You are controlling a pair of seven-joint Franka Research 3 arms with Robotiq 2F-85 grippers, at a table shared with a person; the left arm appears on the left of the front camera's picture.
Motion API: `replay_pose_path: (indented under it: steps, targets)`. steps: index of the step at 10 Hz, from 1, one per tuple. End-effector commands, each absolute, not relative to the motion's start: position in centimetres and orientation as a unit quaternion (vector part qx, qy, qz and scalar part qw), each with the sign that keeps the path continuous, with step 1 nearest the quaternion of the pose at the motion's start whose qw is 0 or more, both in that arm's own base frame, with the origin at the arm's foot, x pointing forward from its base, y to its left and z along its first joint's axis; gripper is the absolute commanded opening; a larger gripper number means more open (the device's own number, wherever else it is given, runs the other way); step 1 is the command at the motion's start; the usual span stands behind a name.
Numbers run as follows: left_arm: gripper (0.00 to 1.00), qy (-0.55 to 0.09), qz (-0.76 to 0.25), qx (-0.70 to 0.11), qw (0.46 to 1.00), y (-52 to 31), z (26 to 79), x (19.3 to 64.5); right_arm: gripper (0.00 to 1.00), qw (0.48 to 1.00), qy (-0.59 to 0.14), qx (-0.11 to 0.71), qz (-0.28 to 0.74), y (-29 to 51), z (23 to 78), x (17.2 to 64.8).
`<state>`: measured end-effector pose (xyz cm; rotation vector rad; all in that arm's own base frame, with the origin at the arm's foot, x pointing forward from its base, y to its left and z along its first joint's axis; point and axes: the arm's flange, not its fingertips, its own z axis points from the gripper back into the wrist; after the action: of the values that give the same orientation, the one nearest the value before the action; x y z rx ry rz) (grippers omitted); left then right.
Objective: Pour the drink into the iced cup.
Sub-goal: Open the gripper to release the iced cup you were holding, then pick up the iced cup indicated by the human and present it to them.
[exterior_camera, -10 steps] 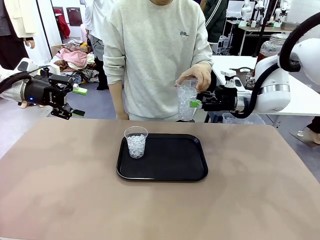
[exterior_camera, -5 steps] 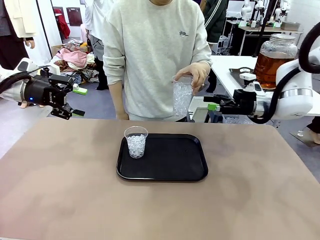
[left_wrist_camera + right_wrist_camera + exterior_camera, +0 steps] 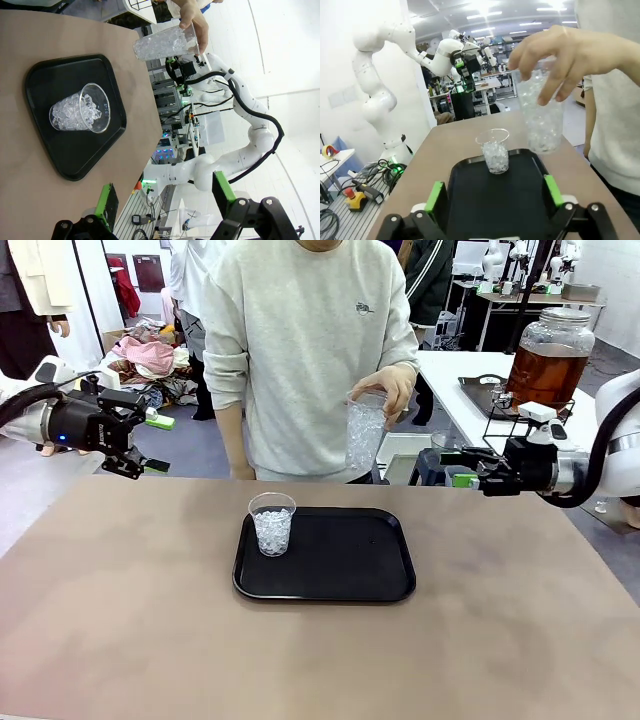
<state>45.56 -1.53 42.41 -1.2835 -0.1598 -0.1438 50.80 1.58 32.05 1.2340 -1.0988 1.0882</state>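
Two pairs of green-padded fingers stand wide apart with nothing between them. In the right wrist view, your right pads (image 3: 436,199) frame a black tray (image 3: 470,210) and the short iced cup (image 3: 495,152) standing on it. The right gripper (image 3: 462,467) hovers past the table's (image 3: 120,620) far right edge. It points toward a taller ice-filled cup (image 3: 365,435), near it but apart; the person's hand (image 3: 390,390) holds that cup by the rim. The left gripper (image 3: 150,443) hangs off the far left corner, well apart from everything.

The drink (image 3: 540,375), amber-brown, sits in a lidded glass jar (image 3: 565,318) on a white side table behind your right arm, well apart from both cups.

No pouring looks begun. Whether you take the held cup or fetch the drink first cannot be told. For the cup, close low on its wall, under the person's fingers, and squeeze gently, since thin plastic may buckle. When pouring, tip slowly over the ice.
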Motion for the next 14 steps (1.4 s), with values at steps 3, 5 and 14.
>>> replay_pose_path:
  steps: [3,5,14]
  targets:
    - [1.00,-0.078,-0.067,-0.596,0.796,-1.55,42.56,45.50,1.00,0.549,-0.464,0.521,0.460,1.58,32.05,50.80]
    - [1.00,-0.078,-0.067,-0.596,0.796,-1.55,42.56,45.50,1.00,0.549,-0.464,0.521,0.460,1.58,32.05,50.80]
    - [1.00,-0.078,-0.067,-0.596,0.796,-1.55,42.56,45.50,1.00,0.549,-0.464,0.521,0.460,1.58,32.05,50.80]
